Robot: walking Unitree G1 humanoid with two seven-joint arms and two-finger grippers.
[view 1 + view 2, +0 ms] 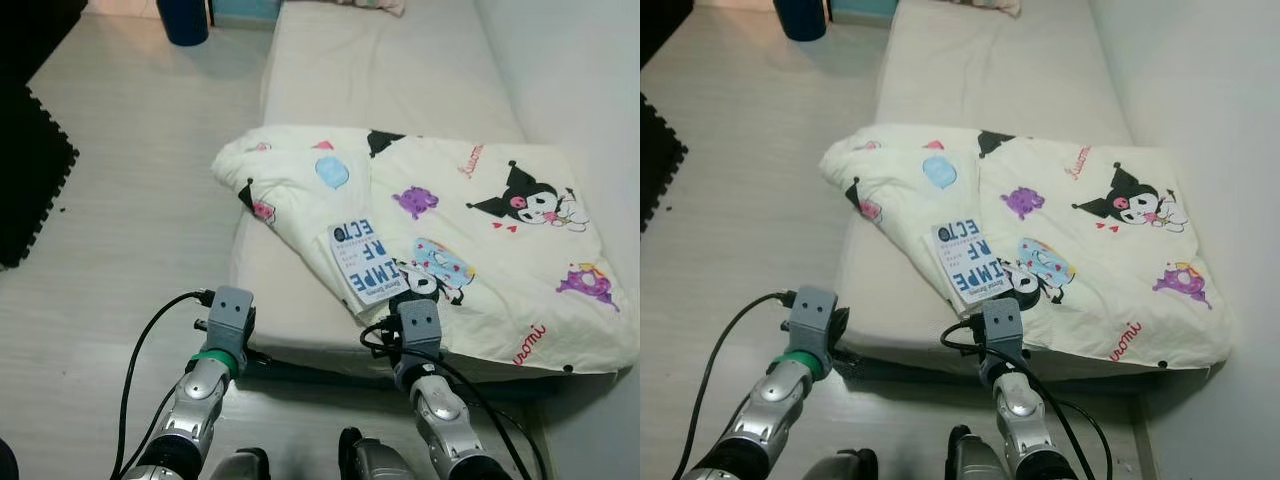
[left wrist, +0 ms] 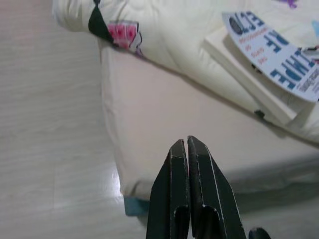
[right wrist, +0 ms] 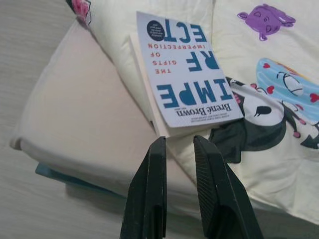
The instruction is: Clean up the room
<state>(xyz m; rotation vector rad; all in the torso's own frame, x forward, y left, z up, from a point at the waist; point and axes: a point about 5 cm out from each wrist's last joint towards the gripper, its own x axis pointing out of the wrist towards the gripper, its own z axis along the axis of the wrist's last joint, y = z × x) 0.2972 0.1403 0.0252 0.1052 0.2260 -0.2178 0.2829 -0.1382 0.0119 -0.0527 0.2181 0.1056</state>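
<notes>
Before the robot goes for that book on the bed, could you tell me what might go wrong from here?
The book lies on the soft folded blanket near the mattress edge, so a push from the right gripper could slide it off or snag the fabric. Its fingers are only slightly apart, perhaps too narrow for the book. The left gripper, shut, sits low by the mattress side and could bump it.

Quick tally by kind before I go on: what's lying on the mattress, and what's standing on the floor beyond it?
Books: 1, the white paperback, lying on the blanket near the mattress edge.
Blankets: 1, the cream cartoon-print blanket, folded.
Pillows or cloths: 1, a pale item at the far end, cut off by the frame.
Bins: 1, a dark blue bin on the floor.
Total: 4.
</notes>
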